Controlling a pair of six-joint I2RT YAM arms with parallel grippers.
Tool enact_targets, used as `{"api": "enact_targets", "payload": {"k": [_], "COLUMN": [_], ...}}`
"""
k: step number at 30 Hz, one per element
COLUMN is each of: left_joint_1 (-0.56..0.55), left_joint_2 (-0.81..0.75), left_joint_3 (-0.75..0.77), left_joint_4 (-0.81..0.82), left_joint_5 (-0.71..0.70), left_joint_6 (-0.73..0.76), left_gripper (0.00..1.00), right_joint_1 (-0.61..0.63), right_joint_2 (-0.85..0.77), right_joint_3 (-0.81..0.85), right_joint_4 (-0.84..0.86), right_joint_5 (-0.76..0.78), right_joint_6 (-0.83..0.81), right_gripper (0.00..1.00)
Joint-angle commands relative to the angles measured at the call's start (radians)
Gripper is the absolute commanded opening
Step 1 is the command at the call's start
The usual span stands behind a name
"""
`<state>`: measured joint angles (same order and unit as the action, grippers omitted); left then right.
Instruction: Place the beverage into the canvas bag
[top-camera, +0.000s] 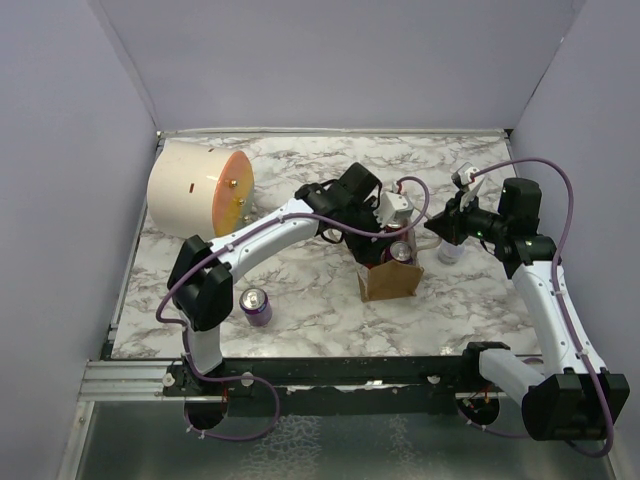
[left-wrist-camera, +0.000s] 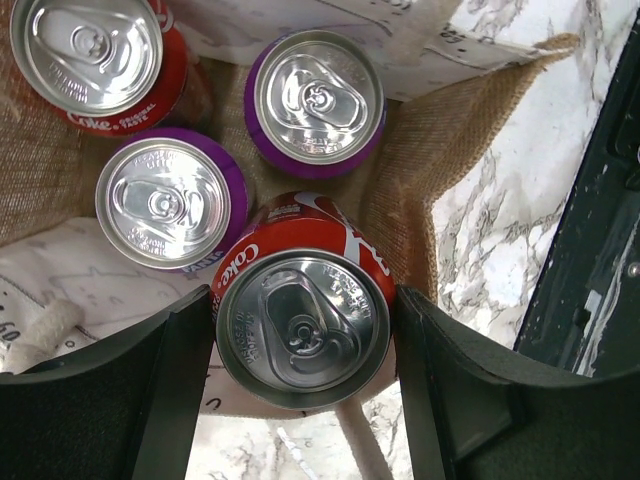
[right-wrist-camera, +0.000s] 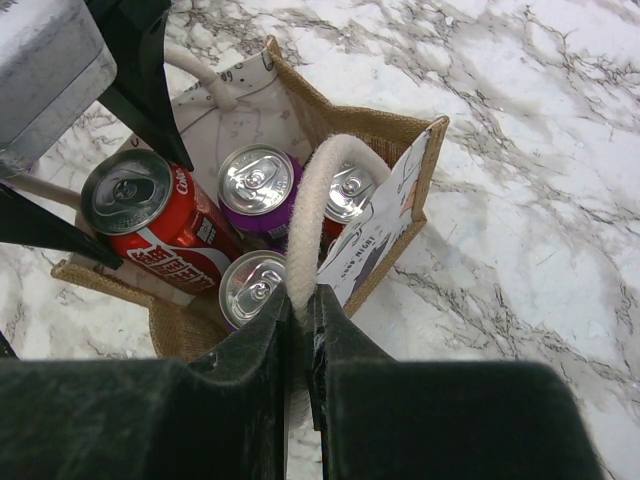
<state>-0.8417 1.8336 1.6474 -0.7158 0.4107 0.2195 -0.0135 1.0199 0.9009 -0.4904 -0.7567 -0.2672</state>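
Observation:
The brown canvas bag (top-camera: 392, 282) with white looped handles stands mid-table. My left gripper (left-wrist-camera: 303, 302) is shut on a red Coke can (left-wrist-camera: 300, 320) and holds it tilted over the bag's near corner (left-wrist-camera: 440, 150). The left gripper (top-camera: 383, 238) is above the bag in the top view. Another red Coke can (left-wrist-camera: 85, 55) and two purple cans (left-wrist-camera: 318, 95) (left-wrist-camera: 165, 200) stand inside the bag. My right gripper (right-wrist-camera: 303, 300) is shut on a white handle (right-wrist-camera: 315, 200) and holds it up. The held Coke can (right-wrist-camera: 150, 215) also shows in the right wrist view.
A purple can (top-camera: 257, 305) stands on the marble table left of the bag. Another can (top-camera: 450, 250) stands right of the bag under my right wrist. A big cream cylinder with an orange face (top-camera: 200, 185) lies at the back left. Walls enclose three sides.

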Motion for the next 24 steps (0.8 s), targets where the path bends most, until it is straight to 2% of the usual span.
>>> {"api": "enact_targets", "payload": {"k": [1,9,24], "left_joint_1": [-0.007,-0.082,-0.092], "left_joint_2": [-0.067,-0.012,0.014], "left_joint_3": [-0.011,-0.006,-0.039], "left_joint_4": [0.067,-0.008,0.001], "left_joint_5": [-0.090,-0.129,-0.138], "left_joint_6": [-0.100,0.005,0.130], "left_gripper": [0.00,0.00,0.01], "right_joint_1": [-0.003,-0.003,-0.003], "right_joint_2": [-0.016,-0.006,-0.008], "right_joint_3": [0.001,0.003,-0.013], "right_joint_4": [-0.010,-0.008,0.001], "right_joint_5": [-0.010,-0.013,-0.012], "right_joint_6": [-0.004,-0.003,-0.010], "right_gripper": [0.01,0.01,0.01]}}
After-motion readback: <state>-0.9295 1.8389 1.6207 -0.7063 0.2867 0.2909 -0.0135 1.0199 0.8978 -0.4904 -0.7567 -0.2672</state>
